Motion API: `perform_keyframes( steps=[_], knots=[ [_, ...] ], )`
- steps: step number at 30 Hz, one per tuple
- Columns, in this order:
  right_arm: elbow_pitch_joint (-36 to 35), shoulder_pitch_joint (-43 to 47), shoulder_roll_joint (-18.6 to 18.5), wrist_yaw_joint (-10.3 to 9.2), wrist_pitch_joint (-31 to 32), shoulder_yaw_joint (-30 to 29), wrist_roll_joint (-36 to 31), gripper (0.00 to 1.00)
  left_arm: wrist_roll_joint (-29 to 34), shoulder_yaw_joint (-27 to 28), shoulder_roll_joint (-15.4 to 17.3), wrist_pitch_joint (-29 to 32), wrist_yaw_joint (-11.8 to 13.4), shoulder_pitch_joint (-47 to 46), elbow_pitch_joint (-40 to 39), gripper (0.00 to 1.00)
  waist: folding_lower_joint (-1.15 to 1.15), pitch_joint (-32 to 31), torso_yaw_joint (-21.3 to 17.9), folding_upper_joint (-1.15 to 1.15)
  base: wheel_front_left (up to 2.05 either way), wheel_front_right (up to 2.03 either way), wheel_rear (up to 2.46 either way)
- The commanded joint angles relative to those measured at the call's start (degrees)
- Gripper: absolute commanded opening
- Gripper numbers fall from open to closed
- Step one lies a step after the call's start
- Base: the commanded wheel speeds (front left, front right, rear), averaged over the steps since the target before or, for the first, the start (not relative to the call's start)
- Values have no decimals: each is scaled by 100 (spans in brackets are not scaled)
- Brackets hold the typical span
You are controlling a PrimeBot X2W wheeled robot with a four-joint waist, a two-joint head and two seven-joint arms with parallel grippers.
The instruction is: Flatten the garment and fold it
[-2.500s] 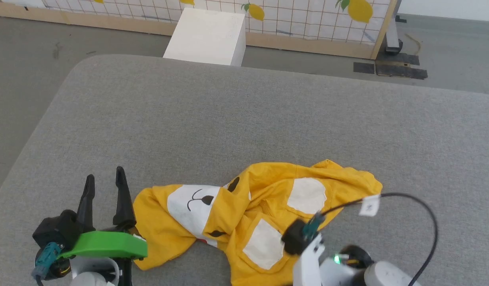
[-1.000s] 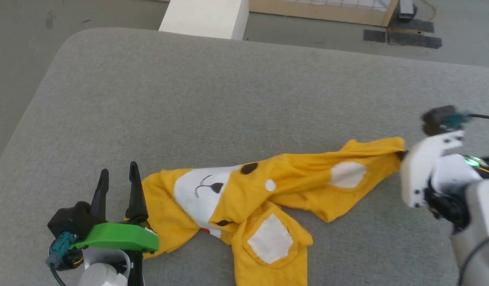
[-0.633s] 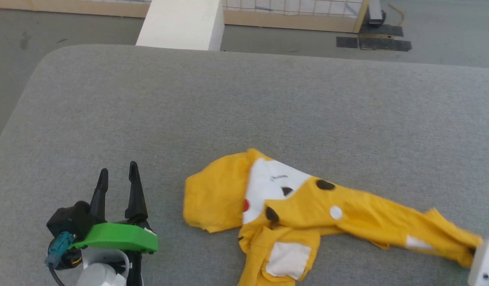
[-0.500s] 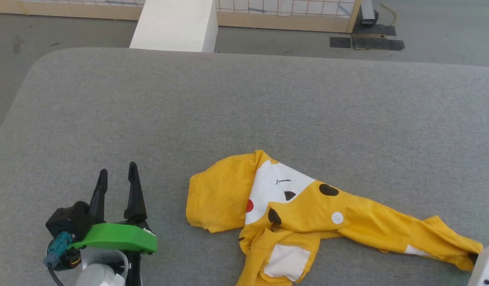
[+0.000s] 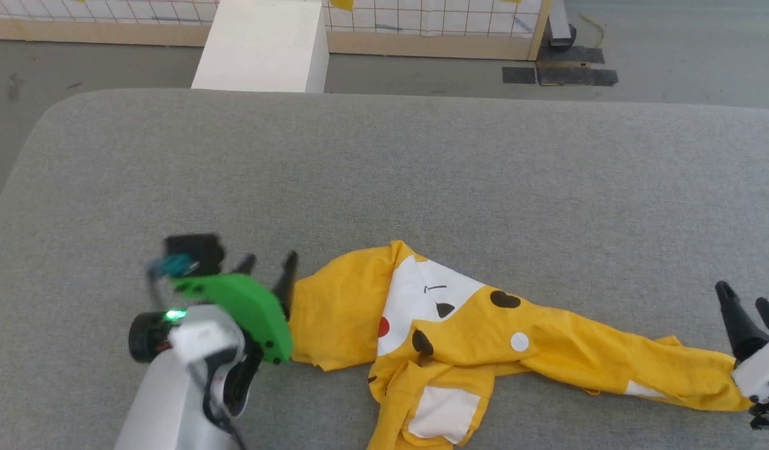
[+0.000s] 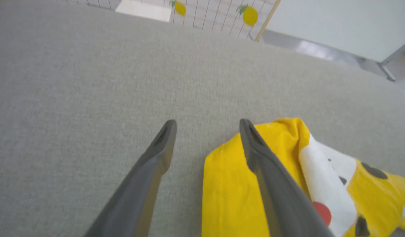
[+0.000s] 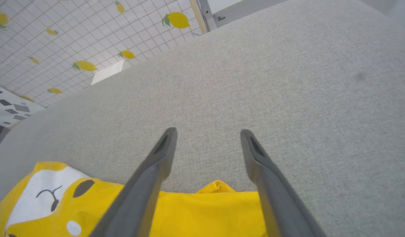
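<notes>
**Both grippers open at the two ends of a stretched yellow T-shirt**

Nearest me, the garment (image 5: 546, 350) lies as a long crumpled band across the near part of the grey padded surface (image 5: 384, 175). Its tiger-face patch sits toward the left end. One flap with a white patch hangs toward the near edge of the head view.

My left gripper (image 5: 268, 265) sits at the shirt's left edge, fingers spread wide and holding nothing. In the left wrist view, one finger lies over the yellow hem and the other over grey cloth.

My right gripper (image 5: 741, 297) is at the lower right, also spread wide with nothing between its tips. In the right wrist view, the shirt's right end lies low between the two fingers.

Beyond the shirt, a broad stretch of grey surface gives room to move, reaching a straight far edge with a rounded left corner. Past that edge is floor. A white box (image 5: 259, 44) stands close to the edge, and a lemon-printed grid screen (image 5: 421, 15) stands behind it.
</notes>
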Motion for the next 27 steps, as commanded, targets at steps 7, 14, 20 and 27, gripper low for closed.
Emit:
perform_keyframes(
  steps=[7,14,20,27],
  knots=[
    [194,-110,2,-8,-77,197,177,100,101,-793,260,2667,71,-457,251,100,0,55,-17,0,0,0,0],
    [299,-124,2,-8,-149,235,48,100,-30,-1056,139,2976,-93,-441,799,95,0,199,-123,0,0,0,0],
    [373,-80,2,-8,-208,334,47,100,-145,-929,94,2518,-179,-605,913,0,0,230,-188,0,0,0,0],
    [496,-258,3,-8,-328,629,117,100,198,-753,139,1365,-215,-1841,1032,0,0,434,-453,0,0,0,0]
  ],
)
